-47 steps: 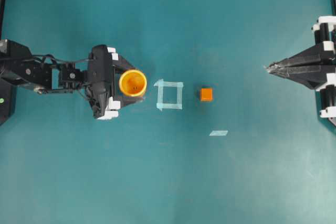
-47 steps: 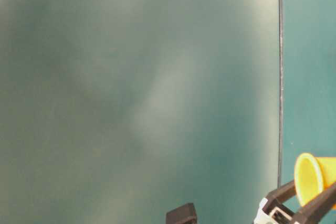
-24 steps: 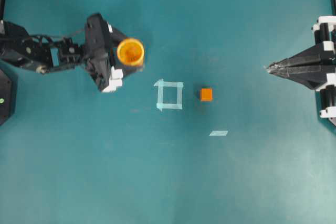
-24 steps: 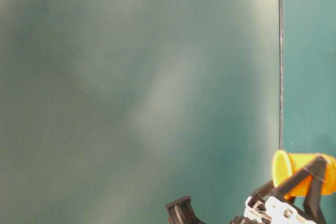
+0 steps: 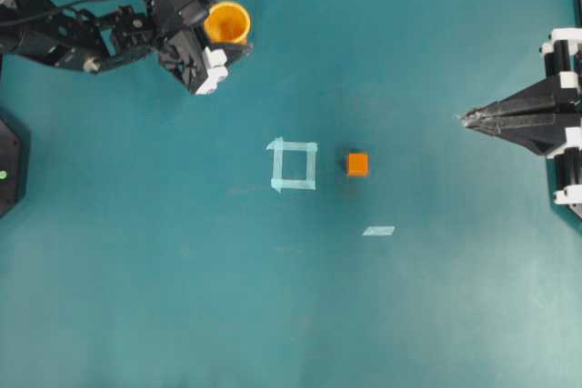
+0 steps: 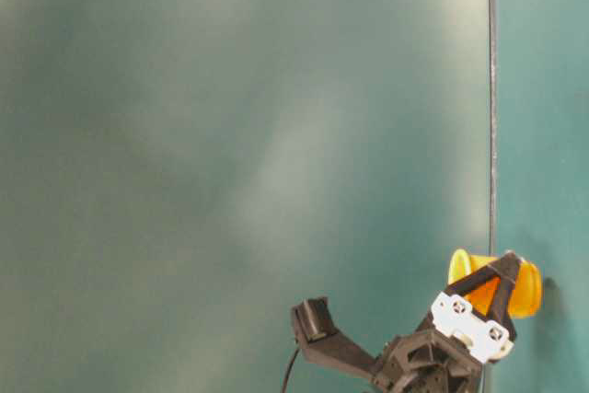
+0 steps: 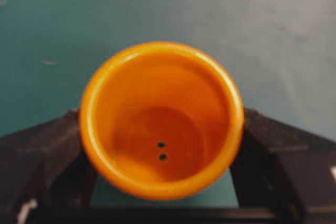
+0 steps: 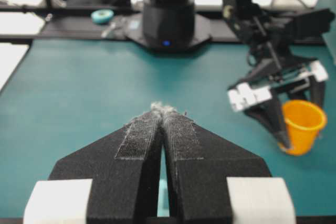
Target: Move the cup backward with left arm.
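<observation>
The orange-yellow cup stands upright near the far left corner of the teal table, its open mouth facing up. My left gripper is shut on the cup, one black finger pressed to each side of its wall. The left wrist view looks straight into the cup, with a finger on either side. From table level the cup shows behind the crossing fingers. The right wrist view shows the cup at far right. My right gripper rests shut at the right edge, its pads pressed together, holding nothing.
A small orange cube sits mid-table, just right of a square of pale tape. A short tape strip lies nearer the front. The table's back edge runs close behind the cup. The left arm's base stands at the left edge.
My left gripper has carried the cup from the left-middle of the table toward the back edge, swinging the arm with it. The right arm, cube and tape have not moved.
</observation>
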### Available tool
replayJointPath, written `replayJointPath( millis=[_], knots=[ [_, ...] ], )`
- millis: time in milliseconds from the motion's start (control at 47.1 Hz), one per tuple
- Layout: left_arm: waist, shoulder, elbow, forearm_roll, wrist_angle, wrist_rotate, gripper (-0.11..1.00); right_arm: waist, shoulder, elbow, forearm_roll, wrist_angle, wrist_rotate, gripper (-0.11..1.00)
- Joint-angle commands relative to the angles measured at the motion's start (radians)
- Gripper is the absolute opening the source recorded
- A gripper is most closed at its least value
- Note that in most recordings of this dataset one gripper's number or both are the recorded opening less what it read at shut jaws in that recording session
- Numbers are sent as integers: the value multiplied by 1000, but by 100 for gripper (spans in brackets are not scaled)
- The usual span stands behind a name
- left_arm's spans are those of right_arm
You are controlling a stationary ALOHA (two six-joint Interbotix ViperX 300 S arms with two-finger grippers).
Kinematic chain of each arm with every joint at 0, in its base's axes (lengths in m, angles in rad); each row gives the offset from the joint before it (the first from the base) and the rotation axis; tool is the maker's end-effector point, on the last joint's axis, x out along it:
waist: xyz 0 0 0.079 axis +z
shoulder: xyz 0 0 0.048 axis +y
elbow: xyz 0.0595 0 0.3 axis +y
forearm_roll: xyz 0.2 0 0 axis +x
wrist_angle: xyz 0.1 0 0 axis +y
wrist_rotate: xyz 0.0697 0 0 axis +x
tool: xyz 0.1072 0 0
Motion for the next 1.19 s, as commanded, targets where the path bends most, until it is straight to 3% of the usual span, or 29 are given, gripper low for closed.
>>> replayJointPath(
  millis=[0,573,1168],
  knots=[
    [31,-8,-35,3,6,-2,69,2,5,-32,2,-3,0,0],
    [178,25,-75,2,14,-2,69,2,2,-34,2,-3,0,0],
    [195,29,-86,3,14,0,69,2,3,-34,2,-3,0,0]
  ],
)
